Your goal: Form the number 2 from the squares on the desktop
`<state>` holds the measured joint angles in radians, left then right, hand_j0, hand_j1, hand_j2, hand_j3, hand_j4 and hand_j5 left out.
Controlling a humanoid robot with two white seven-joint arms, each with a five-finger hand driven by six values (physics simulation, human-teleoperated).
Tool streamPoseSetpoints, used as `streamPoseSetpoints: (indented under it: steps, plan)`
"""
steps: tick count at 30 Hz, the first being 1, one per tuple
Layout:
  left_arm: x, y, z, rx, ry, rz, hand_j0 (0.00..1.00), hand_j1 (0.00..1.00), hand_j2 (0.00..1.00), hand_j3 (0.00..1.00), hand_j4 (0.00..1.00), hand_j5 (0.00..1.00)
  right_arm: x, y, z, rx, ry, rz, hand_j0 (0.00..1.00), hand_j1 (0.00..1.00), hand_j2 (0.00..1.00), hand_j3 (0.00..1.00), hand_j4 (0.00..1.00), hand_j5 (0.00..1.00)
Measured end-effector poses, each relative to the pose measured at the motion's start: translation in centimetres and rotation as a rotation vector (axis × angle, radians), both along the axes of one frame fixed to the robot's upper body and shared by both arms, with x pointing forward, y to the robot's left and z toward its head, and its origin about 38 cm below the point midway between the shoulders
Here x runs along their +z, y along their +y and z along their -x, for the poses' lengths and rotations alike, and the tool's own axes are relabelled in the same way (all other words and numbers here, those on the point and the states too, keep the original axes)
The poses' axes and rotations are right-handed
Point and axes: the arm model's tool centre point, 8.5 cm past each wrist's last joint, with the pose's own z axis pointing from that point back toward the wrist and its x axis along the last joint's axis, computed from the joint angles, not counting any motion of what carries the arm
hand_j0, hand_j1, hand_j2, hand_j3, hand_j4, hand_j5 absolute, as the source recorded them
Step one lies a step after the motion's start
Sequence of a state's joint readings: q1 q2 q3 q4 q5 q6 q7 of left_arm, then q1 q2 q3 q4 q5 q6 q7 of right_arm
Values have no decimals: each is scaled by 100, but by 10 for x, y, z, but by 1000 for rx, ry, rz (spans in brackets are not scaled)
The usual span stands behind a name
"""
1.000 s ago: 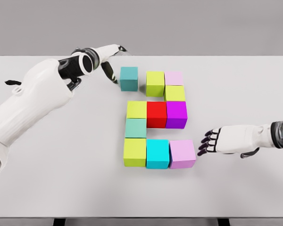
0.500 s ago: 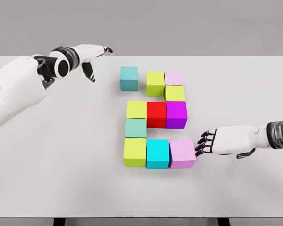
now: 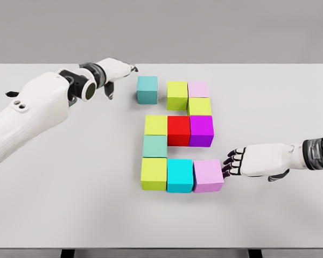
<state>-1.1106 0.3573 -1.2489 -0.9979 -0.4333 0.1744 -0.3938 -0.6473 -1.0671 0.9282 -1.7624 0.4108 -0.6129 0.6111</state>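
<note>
Beside left hand (image 3: 116,70), relaxed and empty: teal rigid cube (image 3: 147,89), likely light, slides easily; push its left face.

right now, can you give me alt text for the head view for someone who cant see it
Eleven coloured blocks on a white table nearly form a 2, with the teal block at top left set apart from the yellow-green block. The right hand touches the pink block at bottom right; the left hand hovers, fingers relaxed, left of the teal block.

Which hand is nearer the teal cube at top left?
Left. The left hand hovers just left of the teal cube; the right hand is far off, beside the pink cube.
</note>
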Motion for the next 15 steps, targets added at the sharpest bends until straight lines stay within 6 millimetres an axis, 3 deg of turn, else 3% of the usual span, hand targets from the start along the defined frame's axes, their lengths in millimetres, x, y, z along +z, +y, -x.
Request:
streamPoseSetpoints:
  steps: [5, 15]
  plan:
    - [-2, -5, 6, -116, 28, 1, 100, 100, 100, 100, 100, 100, 0, 1, 0, 1, -1, -1, 100, 100, 100, 100, 100, 100]
    - [3, 10, 6, -166, 42, 18, 100, 100, 100, 100, 100, 100, 1, 3, -1, 6, -4, -7, 100, 100, 100, 100, 100, 100]
